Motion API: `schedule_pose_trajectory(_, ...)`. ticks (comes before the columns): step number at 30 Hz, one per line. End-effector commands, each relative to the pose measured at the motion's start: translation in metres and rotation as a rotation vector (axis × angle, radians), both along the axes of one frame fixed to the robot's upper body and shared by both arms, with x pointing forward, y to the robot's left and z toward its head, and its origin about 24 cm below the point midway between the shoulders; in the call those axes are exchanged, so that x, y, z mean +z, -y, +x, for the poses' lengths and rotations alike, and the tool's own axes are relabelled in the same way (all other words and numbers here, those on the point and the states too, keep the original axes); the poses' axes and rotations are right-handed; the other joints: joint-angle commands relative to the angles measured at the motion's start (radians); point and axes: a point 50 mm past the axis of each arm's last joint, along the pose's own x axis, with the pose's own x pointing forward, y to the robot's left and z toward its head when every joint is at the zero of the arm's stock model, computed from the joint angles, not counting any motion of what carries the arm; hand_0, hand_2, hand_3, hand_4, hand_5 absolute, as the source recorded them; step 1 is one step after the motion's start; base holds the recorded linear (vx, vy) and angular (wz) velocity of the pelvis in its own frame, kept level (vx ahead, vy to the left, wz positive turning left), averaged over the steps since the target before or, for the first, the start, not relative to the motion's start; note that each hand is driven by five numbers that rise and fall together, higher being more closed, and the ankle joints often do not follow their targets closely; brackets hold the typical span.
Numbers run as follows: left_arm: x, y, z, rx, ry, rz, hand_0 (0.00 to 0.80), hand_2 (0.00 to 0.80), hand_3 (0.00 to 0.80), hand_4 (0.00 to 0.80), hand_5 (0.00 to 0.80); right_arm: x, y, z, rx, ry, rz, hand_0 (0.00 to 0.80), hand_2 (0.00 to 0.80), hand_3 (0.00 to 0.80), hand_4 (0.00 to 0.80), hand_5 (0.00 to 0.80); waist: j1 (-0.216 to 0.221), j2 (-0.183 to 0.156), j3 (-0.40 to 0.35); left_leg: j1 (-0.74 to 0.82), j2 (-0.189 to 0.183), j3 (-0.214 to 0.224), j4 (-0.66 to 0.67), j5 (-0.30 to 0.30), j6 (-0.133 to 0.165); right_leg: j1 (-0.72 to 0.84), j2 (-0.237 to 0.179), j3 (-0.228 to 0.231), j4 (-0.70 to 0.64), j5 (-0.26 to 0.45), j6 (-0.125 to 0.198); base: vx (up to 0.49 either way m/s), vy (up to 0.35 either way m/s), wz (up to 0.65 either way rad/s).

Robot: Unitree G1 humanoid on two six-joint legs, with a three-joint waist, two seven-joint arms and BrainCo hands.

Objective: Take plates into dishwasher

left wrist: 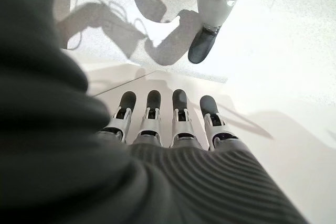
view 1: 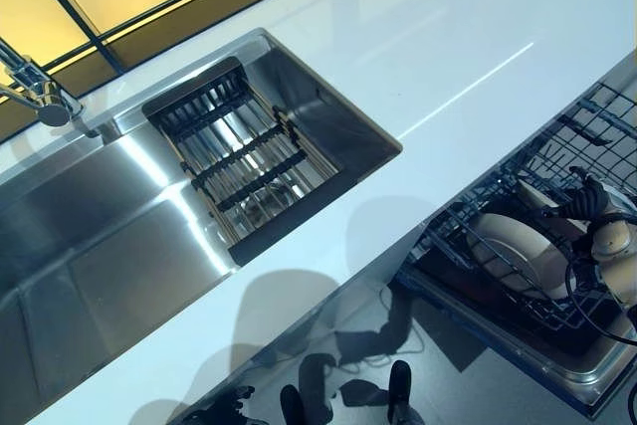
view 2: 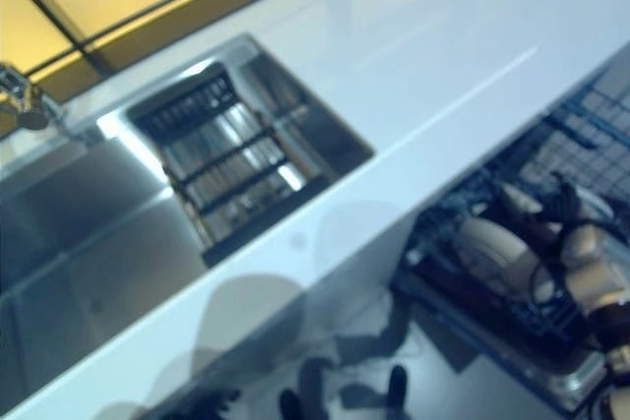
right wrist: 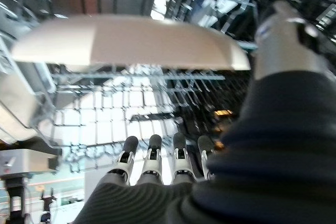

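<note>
White counter (view 1: 478,37) beside sink (view 1: 109,236), right robot hand (right wrist: 157,166) fingers straight under plate (right wrist: 131,40) in dishwasher rack (view 1: 557,176)

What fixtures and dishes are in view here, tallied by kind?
Sink: 1
Tap: 1
Black sink rack: 1
Dishwasher basket: 1
Cream plates: 2, in the basket
Total: 6

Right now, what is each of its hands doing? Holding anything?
Left hand: open, fingers straight, holding nothing.
Right hand: open, fingers straight beside a plate in the dishwasher rack, not gripping it.
</note>
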Motion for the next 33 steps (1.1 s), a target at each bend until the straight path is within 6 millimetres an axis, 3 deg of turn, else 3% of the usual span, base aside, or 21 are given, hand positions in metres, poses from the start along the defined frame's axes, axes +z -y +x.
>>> schedule_pose_trajectory(1, -0.001, -0.024, -0.005, 0.06, 0.0, 0.082, 0.0, 0.0, 0.0, 0.0, 0.0, 0.02, -0.002, -0.01, 0.016, 0.143, -0.071, 0.0, 0.0, 0.0, 0.0, 0.0, -0.004, -0.043, -0.073, -0.09, 0.035, 0.021, 0.005, 0.025, -0.013, 0.05, 0.005, -0.019, 0.196, -0.26, 0.036, 0.032, 0.014, -0.03)
schedule_pose_trajectory(6, -0.006, -0.026, -0.012, 0.074, -0.023, 0.085, 0.0, 0.0, 0.0, 0.0, 0.0, 0.024, -0.004, -0.019, 0.025, 0.221, -0.082, 0.0, 0.0, 0.0, 0.0, 0.0, -0.013, -0.056, -0.09, -0.076, 0.037, 0.029, 0.005, 0.019, -0.011, 0.072, 0.013, -0.009, 0.168, -0.247, 0.039, 0.02, 0.013, -0.03)
schedule_pose_trajectory(11, -0.014, -0.026, -0.024, 0.091, -0.052, 0.088, 0.0, 0.0, 0.0, 0.0, 0.0, 0.038, -0.009, -0.034, 0.033, 0.428, -0.092, 0.0, 0.0, 0.0, 0.0, 0.0, -0.029, -0.072, -0.116, -0.065, 0.041, 0.052, 0.006, 0.025, -0.002, 0.09, 0.029, 0.002, 0.12, -0.206, 0.038, -0.005, 0.027, -0.13)
schedule_pose_trajectory(15, -0.02, -0.026, -0.032, 0.109, -0.073, 0.088, 0.0, 0.0, 0.0, 0.0, 0.0, 0.038, -0.007, -0.048, 0.008, 0.569, -0.053, 0.0, 0.0, 0.0, 0.0, 0.0, -0.048, -0.082, -0.138, -0.046, 0.039, 0.06, 0.005, 0.013, -0.001, 0.108, 0.035, 0.021, 0.086, -0.189, 0.045, 0.035, 0.034, -0.05)
schedule_pose_trajectory(20, -0.027, -0.027, -0.043, 0.139, -0.108, 0.088, 0.0, 0.0, 0.0, 0.0, 0.0, 0.023, 0.007, -0.07, -0.07, 0.706, 0.102, 0.0, 0.0, 0.0, 0.0, 0.0, -0.081, -0.094, -0.176, -0.017, 0.036, 0.079, 0.004, -0.004, 0.001, 0.131, 0.042, 0.052, 0.038, -0.165, 0.053, 0.054, 0.037, -0.11)
schedule_pose_trajectory(26, -0.029, -0.027, -0.043, 0.155, -0.123, 0.096, 0.0, 0.0, 0.0, 0.0, 0.0, -0.014, 0.03, -0.084, -0.183, 0.79, 0.446, 0.0, 0.0, 0.0, 0.0, 0.0, -0.111, -0.09, -0.198, 0.003, 0.029, 0.092, 0.003, -0.019, 0.002, 0.135, 0.045, 0.084, 0.009, -0.145, 0.059, 0.013, 0.012, -0.12)
schedule_pose_trajectory(29, -0.028, -0.027, -0.037, 0.17, -0.118, 0.091, 0.0, 0.0, 0.0, 0.0, 0.0, -0.041, 0.043, -0.087, -0.259, 0.789, 0.623, 0.0, 0.0, 0.0, 0.0, 0.0, -0.125, -0.077, -0.201, 0.002, 0.029, 0.092, 0.002, -0.019, -0.002, 0.128, 0.046, 0.093, 0.016, -0.148, 0.058, -0.029, 0.012, -0.06)
schedule_pose_trajectory(33, -0.027, -0.022, -0.034, 0.167, -0.117, 0.071, 0.0, 0.0, 0.0, 0.0, 0.0, -0.061, 0.052, -0.087, -0.32, 0.749, 0.723, 0.0, 0.0, 0.0, 0.0, 0.0, -0.136, -0.051, -0.198, 0.001, 0.029, 0.095, 0.0, -0.013, -0.006, 0.122, 0.041, 0.095, 0.023, -0.152, 0.054, -0.026, 0.027, -0.04)
